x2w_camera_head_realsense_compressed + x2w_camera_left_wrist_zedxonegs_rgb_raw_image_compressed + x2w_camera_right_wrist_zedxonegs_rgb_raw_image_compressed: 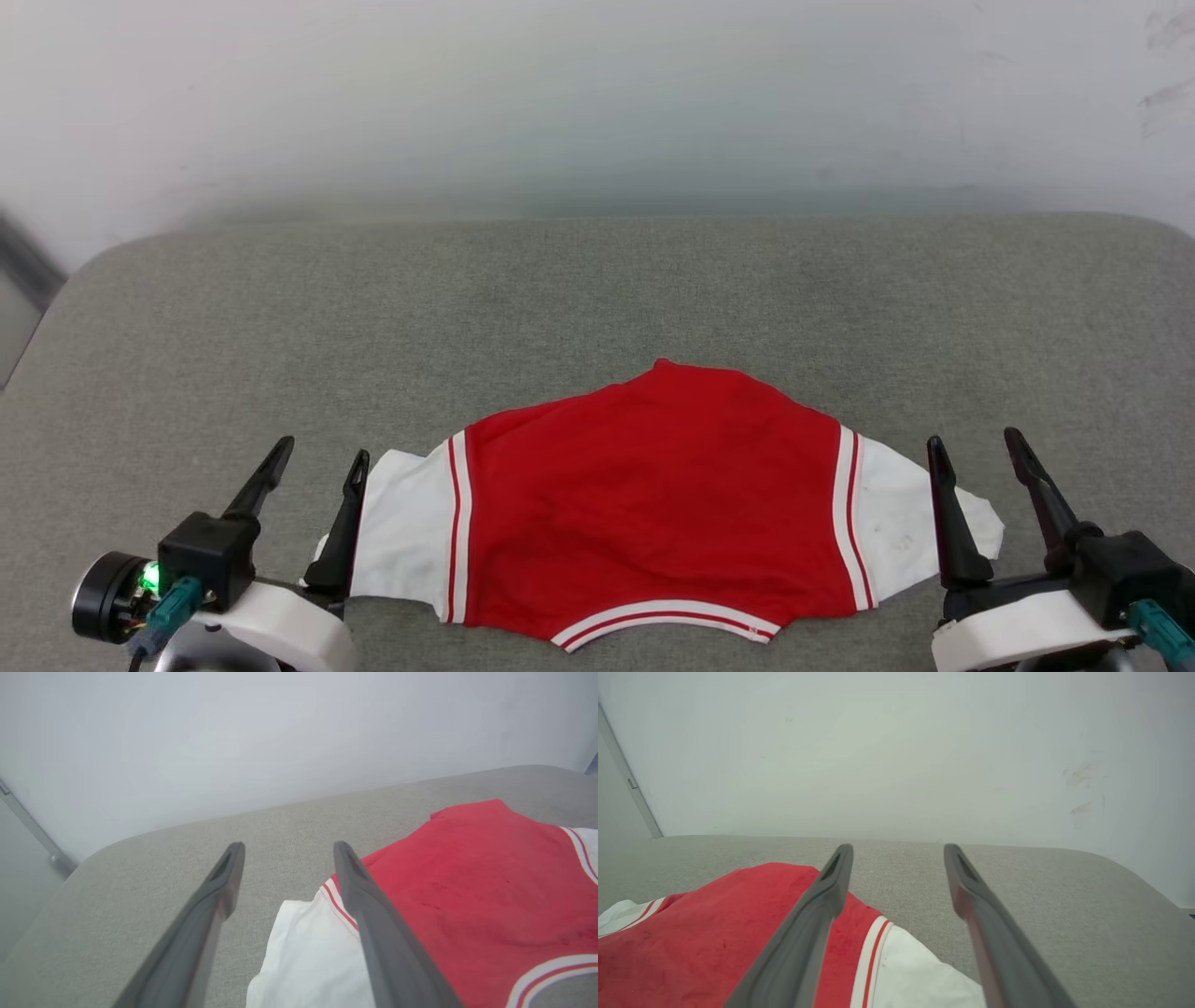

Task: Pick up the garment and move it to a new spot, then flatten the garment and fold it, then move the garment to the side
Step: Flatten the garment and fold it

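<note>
Garment (653,504): red T-shirt, wht short sleeves, red-and-wht stripe trim at sleeve seams and along near edge. Laid fairly flat on grey fabric surface (597,299), toward its near side, roughly centred btw both grippers. Outline a rounded hump, peak pointing away toward wall (597,93), striped edge nearest robot. Red panel smooth, slight dimpling only. Faint specks on wht cloth of R-side sleeve (896,523).

L gripper (319,451): lower left in head view. Fingers spread wide, pinching nothing. Inner finger at outer edge of L-side sleeve (406,532); well above, not touching. In L wrist view, sleeve seen below and btw fingers, not clamped.

R gripper (973,441): lower right in head view. Fingers likewise spread wide, nothing pinched. Inner finger across R-side sleeve, sleeve tip showing btw the two fingers. No contact w/ cloth.

Surface: grey weave, rounded far corners. Wall: pale, dark scuff marks at upper right in head view.
</note>
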Tool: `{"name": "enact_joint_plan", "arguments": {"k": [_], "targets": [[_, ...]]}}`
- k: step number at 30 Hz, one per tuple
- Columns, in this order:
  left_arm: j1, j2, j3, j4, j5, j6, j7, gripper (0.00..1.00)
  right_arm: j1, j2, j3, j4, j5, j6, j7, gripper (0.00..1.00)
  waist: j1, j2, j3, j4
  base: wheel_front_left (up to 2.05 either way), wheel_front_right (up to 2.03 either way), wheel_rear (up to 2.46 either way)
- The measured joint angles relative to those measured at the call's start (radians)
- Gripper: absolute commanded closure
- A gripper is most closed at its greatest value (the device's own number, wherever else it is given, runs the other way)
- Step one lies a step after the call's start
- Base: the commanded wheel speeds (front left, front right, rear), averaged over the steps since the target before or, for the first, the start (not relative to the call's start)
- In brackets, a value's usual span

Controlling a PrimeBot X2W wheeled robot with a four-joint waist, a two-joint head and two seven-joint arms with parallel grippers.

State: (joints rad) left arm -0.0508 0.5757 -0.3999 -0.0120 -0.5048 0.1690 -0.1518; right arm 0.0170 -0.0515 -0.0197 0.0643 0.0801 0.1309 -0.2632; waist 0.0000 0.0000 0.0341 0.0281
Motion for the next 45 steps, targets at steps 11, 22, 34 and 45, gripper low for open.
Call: {"name": "enact_joint_plan", "arguments": {"k": [11,22,34,45], "targets": [[0.053,-0.051,0.08,-0.123,0.126,-0.026,-0.108,0.0,0.003,-0.143,-0.016,-0.073,0.009,0.0,0.583,0.0,0.0,0.0,-0.01,0.043,0.0,0.0,0.0],[0.06,-0.103,0.13,-0.142,0.147,-0.089,-0.109,0.0,-0.059,-0.267,-0.091,-0.115,0.135,0.0,1.137,0.0,0.0,0.0,0.06,0.102,0.0,0.0,0.0],[0.033,-0.133,0.156,-0.106,0.157,-0.14,-0.11,0.0,-0.099,-0.26,-0.116,0.04,0.11,0.0,1.13,0.0,0.0,0.0,0.156,0.187,0.0,0.0,0.0],[0.03,-0.13,0.167,-0.038,0.138,-0.152,-0.106,0.0,-0.113,-0.275,-0.063,0.124,0.124,0.0,1.037,1.0,0.0,0.0,0.17,0.17,0.0,0.0,0.0]]}}
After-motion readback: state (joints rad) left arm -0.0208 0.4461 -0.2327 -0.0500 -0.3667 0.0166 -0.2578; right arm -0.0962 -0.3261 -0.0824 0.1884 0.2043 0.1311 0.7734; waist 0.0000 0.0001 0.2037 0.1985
